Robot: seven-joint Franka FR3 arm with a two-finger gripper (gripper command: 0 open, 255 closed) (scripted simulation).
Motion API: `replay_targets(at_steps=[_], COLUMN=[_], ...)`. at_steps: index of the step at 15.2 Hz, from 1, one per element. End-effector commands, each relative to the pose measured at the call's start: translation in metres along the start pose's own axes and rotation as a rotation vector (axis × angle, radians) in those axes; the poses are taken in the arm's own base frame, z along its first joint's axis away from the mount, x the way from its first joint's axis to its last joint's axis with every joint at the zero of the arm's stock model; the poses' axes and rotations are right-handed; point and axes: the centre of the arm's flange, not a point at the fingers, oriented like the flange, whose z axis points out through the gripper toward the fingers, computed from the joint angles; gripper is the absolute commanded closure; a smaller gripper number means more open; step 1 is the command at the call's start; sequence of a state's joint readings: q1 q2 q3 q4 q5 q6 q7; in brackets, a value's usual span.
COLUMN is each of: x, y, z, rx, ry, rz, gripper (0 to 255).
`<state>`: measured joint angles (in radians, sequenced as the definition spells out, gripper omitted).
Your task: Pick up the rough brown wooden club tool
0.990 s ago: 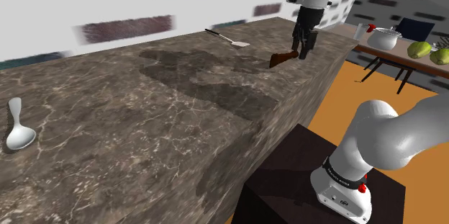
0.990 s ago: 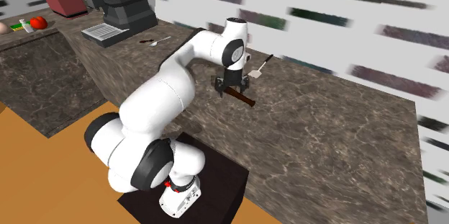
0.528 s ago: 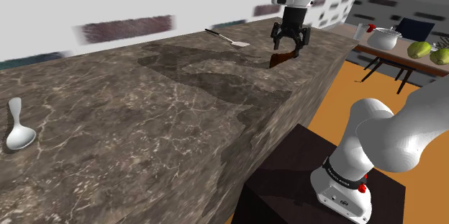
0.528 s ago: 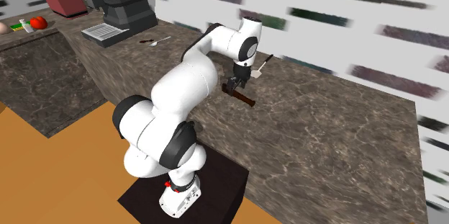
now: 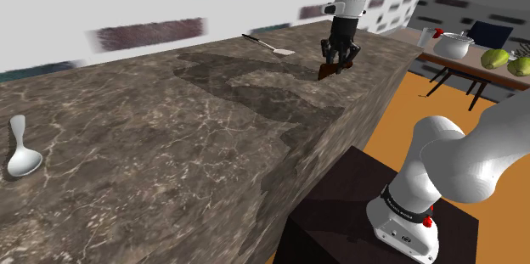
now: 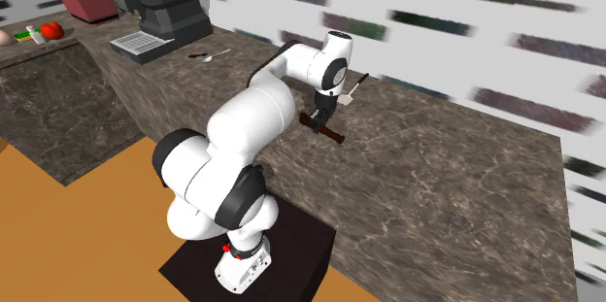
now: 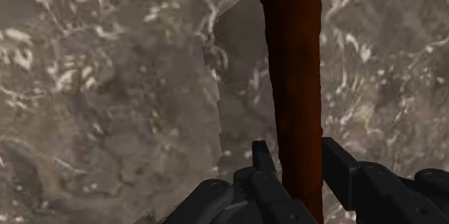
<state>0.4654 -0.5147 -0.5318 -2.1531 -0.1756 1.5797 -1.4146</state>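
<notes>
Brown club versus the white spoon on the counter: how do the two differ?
The club is dark brown and a long stick; the spoon is white with a round bowl. The club lies right under the gripper; the spoon lies far off, at the shoulder view's left. Both rest on the marbled countertop.

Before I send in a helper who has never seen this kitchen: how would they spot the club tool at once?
Find the long dark marble counter. Near its front edge, clasped by the black gripper, lies the club. It is a reddish-brown stick, unlike the white-bladed spatula beyond it and the white spoon far off.
</notes>
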Motion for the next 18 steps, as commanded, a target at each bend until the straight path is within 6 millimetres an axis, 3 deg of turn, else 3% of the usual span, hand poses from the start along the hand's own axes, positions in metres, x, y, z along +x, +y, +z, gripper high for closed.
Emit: replay_targets(at_steps=[1,8,18], x=[0.000,0.000,0.003], y=[0.000,0.001,-0.006], z=[0.000,0.000,-0.052], rx=[0.000,0.000,0.000], ry=[0.000,0.000,0.000], rz=[0.000,0.000,0.000], gripper=[255,255,255])
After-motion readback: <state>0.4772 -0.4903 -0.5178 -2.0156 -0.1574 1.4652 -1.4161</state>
